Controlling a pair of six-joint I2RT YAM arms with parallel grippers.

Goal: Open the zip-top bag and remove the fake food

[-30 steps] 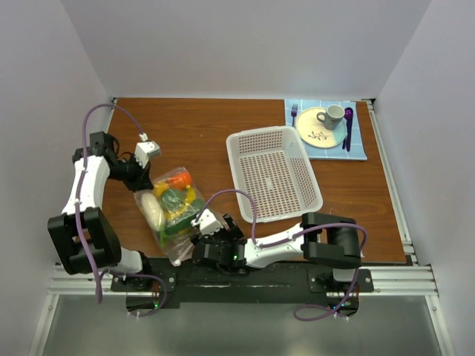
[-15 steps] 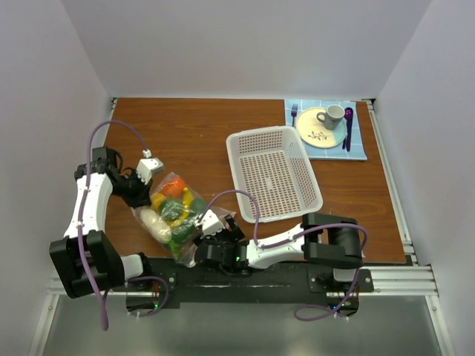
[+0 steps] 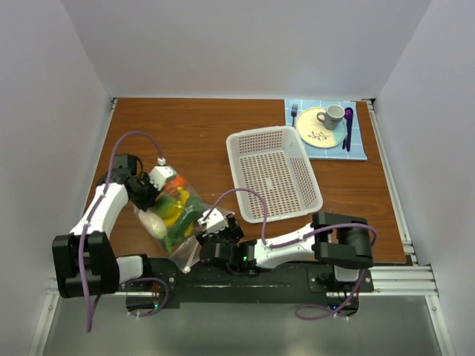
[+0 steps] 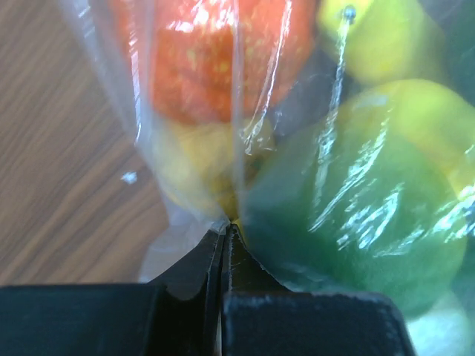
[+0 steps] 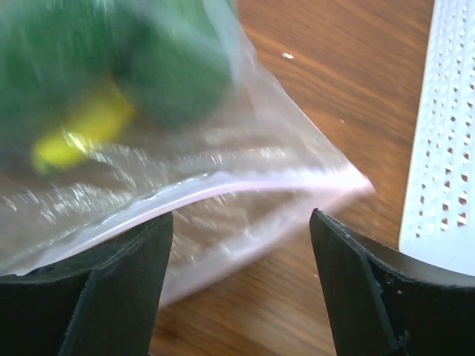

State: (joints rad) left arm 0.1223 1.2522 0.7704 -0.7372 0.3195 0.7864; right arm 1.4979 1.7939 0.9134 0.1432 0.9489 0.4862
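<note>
The clear zip-top bag (image 3: 172,222) lies on the wooden table at the near left, full of fake food (image 3: 175,208): orange, yellow, green and white pieces. My left gripper (image 3: 163,185) is shut on a fold of the bag's plastic (image 4: 236,185) at its far end; an orange piece (image 4: 215,52) and a green piece (image 4: 356,222) press close behind the film. My right gripper (image 5: 241,256) stands open at the bag's near end. The pinkish zip strip (image 5: 223,185) and the flap below it lie between its fingers (image 5: 111,289), and neither finger grips them.
A white perforated basket (image 3: 260,135) sits at mid-table, its wall (image 5: 445,148) just right of my right gripper. A cream plate (image 3: 312,135) with a grey mug (image 3: 332,116) and cutlery rests on a blue mat at the far right corner.
My left gripper has moved down and slightly nearer, with the bag's mouth still at my right gripper. The right jaws have narrowed a little around the mouth.
</note>
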